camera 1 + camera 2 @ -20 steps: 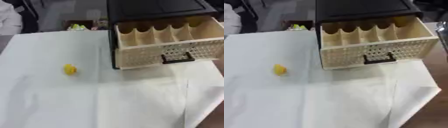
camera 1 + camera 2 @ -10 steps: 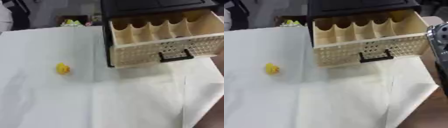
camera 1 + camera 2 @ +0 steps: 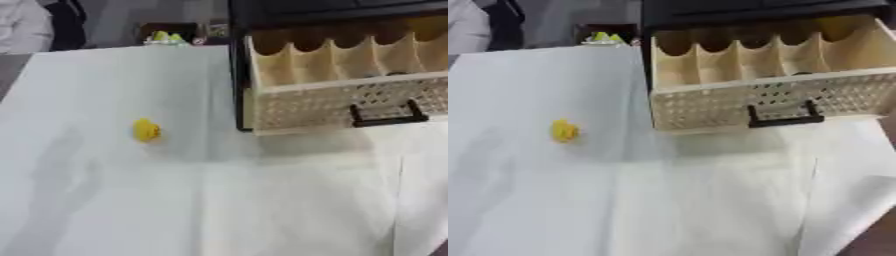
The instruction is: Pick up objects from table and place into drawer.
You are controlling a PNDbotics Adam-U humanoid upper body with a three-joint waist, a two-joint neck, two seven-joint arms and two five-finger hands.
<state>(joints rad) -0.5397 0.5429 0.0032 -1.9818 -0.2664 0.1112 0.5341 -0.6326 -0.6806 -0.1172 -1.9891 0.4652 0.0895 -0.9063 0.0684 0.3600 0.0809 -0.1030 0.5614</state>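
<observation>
A small yellow object [image 3: 146, 130] lies on the white table cover [image 3: 175, 200], left of centre. To its right a cream drawer [image 3: 772, 85] with a perforated front and a black handle [image 3: 783, 116] is pulled out of a black cabinet [image 3: 745, 7]. Dividers split the drawer into several compartments, and something dark shows in one of the right-hand ones. Neither of my hands shows in either view.
Beyond the table's far edge stands a dark box [image 3: 171, 35] with yellow-green things in it. The white cover ends at the lower right, where the brown table corner [image 3: 877, 240] shows. A faint shadow falls across the cover at the lower left.
The whole picture has shifted, so my head has moved. The dark shape seen at the right edge half a second ago is gone. The yellow object and the drawer lie as before.
</observation>
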